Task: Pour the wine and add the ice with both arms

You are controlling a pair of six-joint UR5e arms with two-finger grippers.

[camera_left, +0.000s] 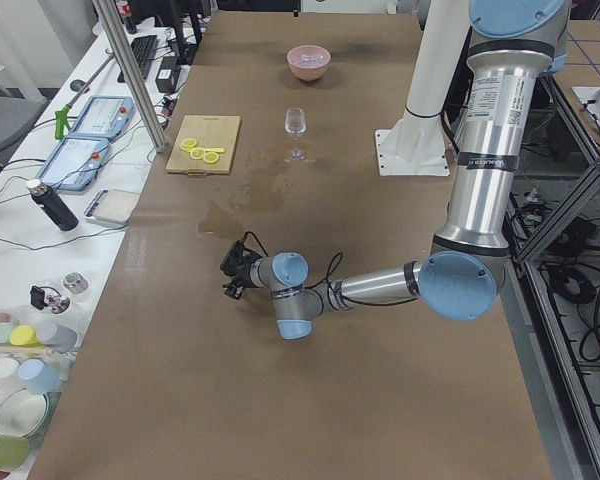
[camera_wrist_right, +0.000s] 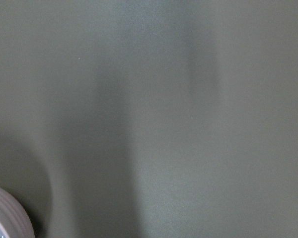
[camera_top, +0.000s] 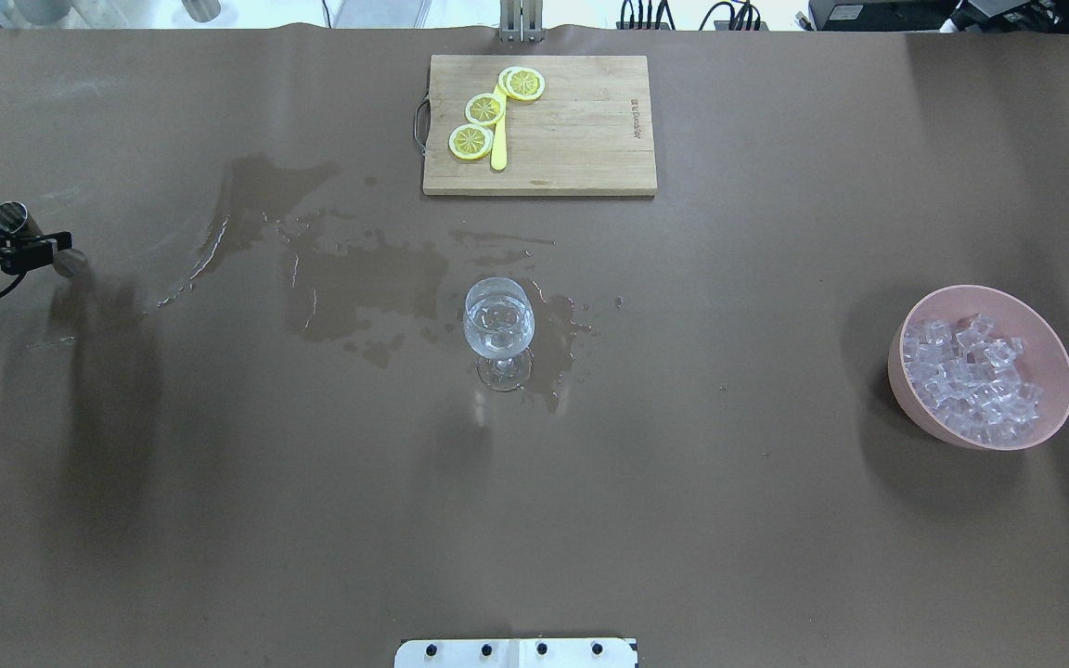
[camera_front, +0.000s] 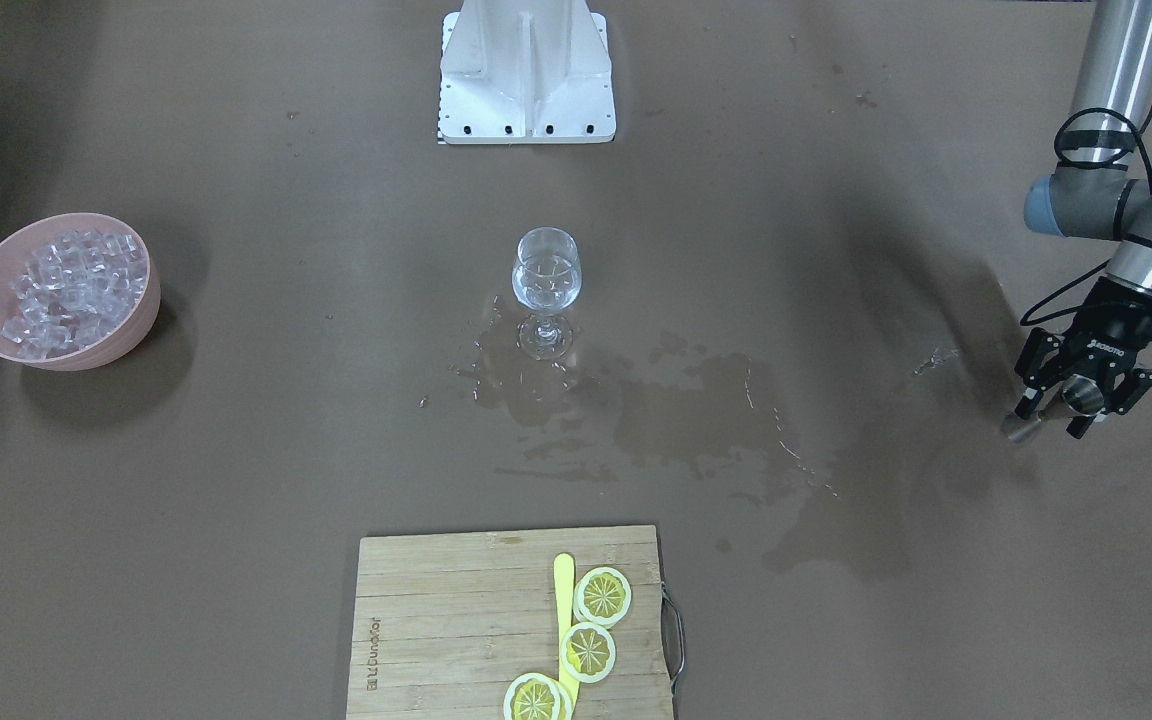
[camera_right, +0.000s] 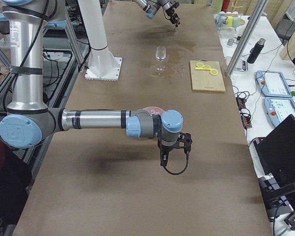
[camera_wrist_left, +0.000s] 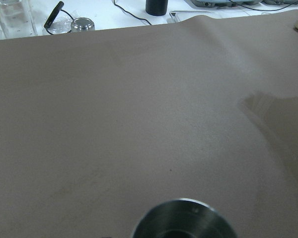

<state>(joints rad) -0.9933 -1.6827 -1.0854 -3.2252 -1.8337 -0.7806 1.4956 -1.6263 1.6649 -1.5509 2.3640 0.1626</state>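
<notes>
The left gripper (camera_front: 1074,400) has its fingers open around a metal measuring cup (camera_wrist_left: 184,223), low over the table (camera_front: 236,450) toward its left end. The right gripper (camera_right: 175,149) hangs near the pink bowl (camera_front: 131,330) holding the ice (camera_front: 71,290); its fingers are open. The wine (camera_front: 546,282) sits in the wine glass (camera_front: 545,338) at table centre, with a spill (camera_front: 696,410) spreading from its foot.

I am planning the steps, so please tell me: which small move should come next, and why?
Probably the left gripper should close its fingers on the metal cup: the glass already holds clear wine, but the left gripper does not yet hold the cup between its open fingers.
</notes>
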